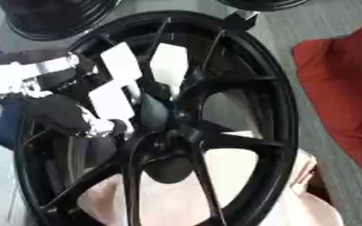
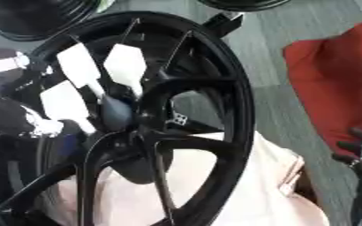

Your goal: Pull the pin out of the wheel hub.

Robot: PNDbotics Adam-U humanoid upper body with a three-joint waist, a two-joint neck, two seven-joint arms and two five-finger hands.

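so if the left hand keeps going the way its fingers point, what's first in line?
The hub, probably. The left hand reaches in from the left across the wheel, its black and silver fingers aimed at the centre. No pin can be made out there, and depth is unclear.

A workshop or garage setting. Black alloy wheels (image 1: pixel 215 88) stand on grey plank flooring (image 1: pixel 307 26). A red cloth (image 1: pixel 346 88) lies nearby.

no readable text, labels, brands or numbers, none on the black wheel hub (image 1: pixel 215 88)
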